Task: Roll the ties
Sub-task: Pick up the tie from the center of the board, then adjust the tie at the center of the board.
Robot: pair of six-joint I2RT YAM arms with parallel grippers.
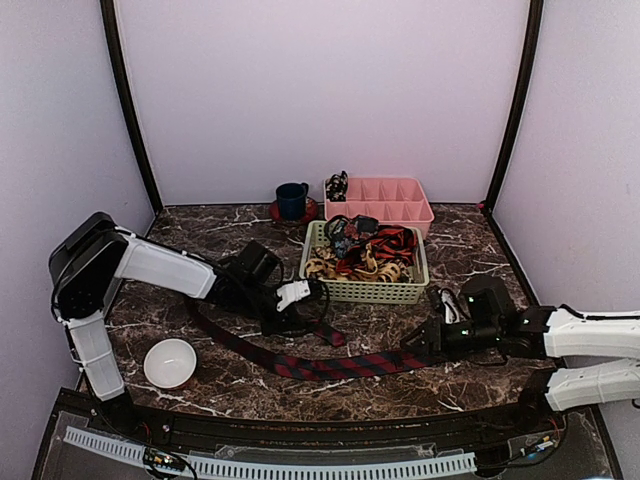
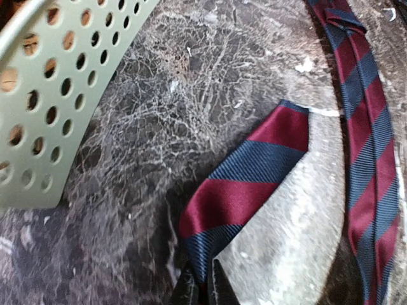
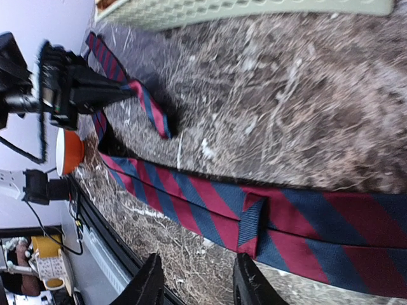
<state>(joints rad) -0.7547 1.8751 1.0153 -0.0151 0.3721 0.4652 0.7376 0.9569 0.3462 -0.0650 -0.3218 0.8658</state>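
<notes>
Left fingers [image 2: 186, 293] pinch one tie [image 2: 254, 171] (striped).

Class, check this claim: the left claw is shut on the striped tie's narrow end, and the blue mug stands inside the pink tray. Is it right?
One slip: the blue mug stands outside the pink tray, just beside it, as the top view shows. The left claw is indeed shut on the narrow end of the striped tie.
</notes>
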